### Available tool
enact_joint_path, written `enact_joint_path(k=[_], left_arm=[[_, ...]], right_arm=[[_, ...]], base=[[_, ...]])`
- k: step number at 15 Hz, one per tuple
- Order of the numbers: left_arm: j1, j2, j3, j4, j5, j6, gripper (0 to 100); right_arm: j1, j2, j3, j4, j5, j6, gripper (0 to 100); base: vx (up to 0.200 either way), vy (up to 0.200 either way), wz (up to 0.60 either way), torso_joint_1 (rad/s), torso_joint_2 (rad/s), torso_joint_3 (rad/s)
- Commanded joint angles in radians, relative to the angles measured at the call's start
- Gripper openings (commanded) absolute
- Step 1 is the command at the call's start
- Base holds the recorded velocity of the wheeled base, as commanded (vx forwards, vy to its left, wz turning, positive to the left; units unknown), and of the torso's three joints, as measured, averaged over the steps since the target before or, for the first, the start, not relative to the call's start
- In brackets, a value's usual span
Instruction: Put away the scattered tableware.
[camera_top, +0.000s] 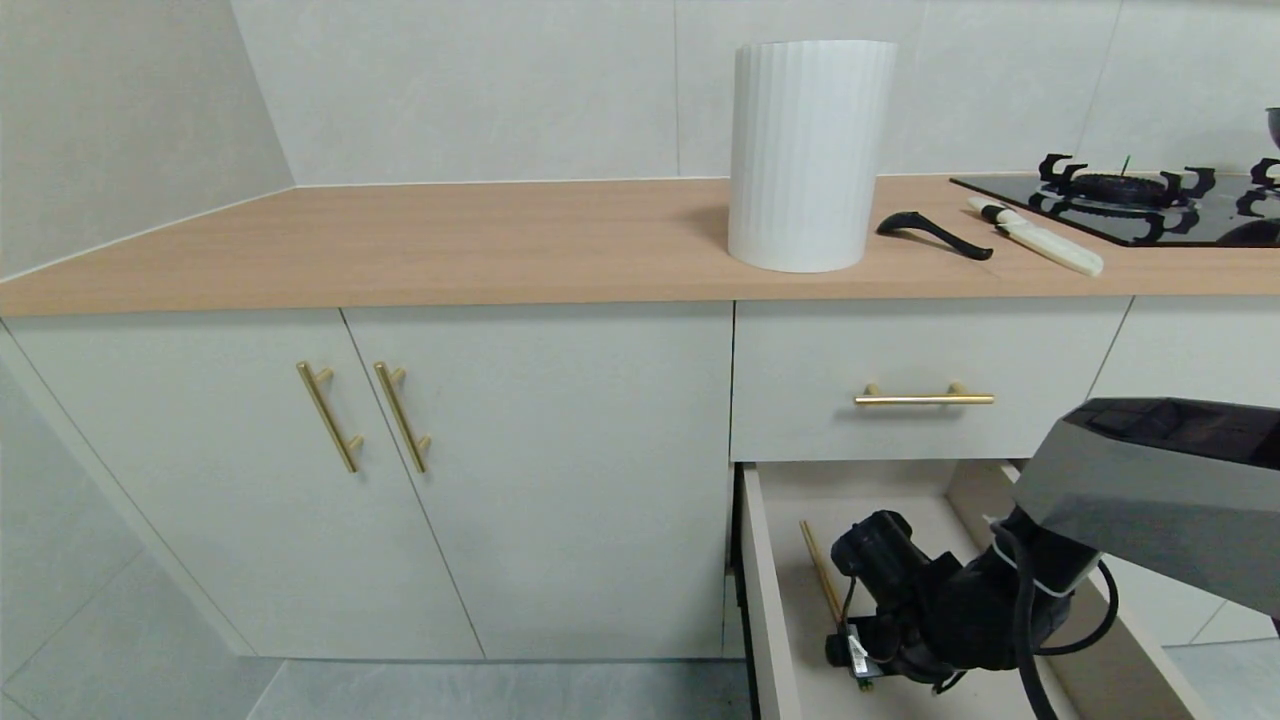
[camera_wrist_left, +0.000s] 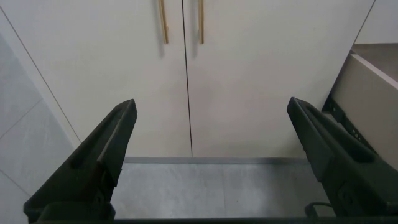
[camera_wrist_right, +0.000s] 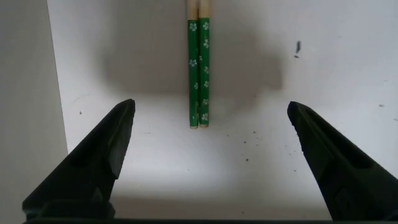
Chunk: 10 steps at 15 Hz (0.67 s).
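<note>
A pair of chopsticks (camera_wrist_right: 199, 68) with green flowered ends lies side by side on the floor of the open lower drawer (camera_top: 768, 600); in the head view the chopsticks (camera_top: 822, 585) rest near the drawer's left wall. My right gripper (camera_wrist_right: 210, 112) hangs open just above them inside the drawer, nothing between its fingers, and appears in the head view as the right gripper (camera_top: 858, 640). On the wooden counter lie a black spoon (camera_top: 935, 233) and a white-bladed knife (camera_top: 1040, 238). My left gripper (camera_wrist_left: 211, 106) stands open and empty, low in front of the cabinet doors (camera_wrist_left: 186, 74).
A tall white ribbed container (camera_top: 806, 155) stands on the counter left of the spoon. A black gas hob (camera_top: 1130, 205) sits at the far right. Above the open drawer is a shut drawer with a gold handle (camera_top: 923, 399). The double doors have gold handles (camera_top: 362, 415).
</note>
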Motion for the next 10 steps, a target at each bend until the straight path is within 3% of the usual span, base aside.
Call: enact_joint_path(k=[1,5,10], left_arm=[[0.0,0.0,0.0,0.0,0.001,0.0,100],[0.0,0.0,0.0,0.0,0.001,0.0,100],[0.0,0.0,0.0,0.0,0.001,0.0,100]], right_arm=[[0.001,-0.064,0.002,-0.008,-0.064,-0.003,100],[-0.004,-0.194,0.002,-0.008,-0.159,-0.032,100],[-0.048,-0.415,0.019,-0.008,-0.161,-0.077,100]], base=[[0.0,0.0,0.0,0.0,0.0,0.0],[0.0,0.0,0.0,0.0,0.0,0.0],[0.0,0.0,0.0,0.0,0.0,0.0]])
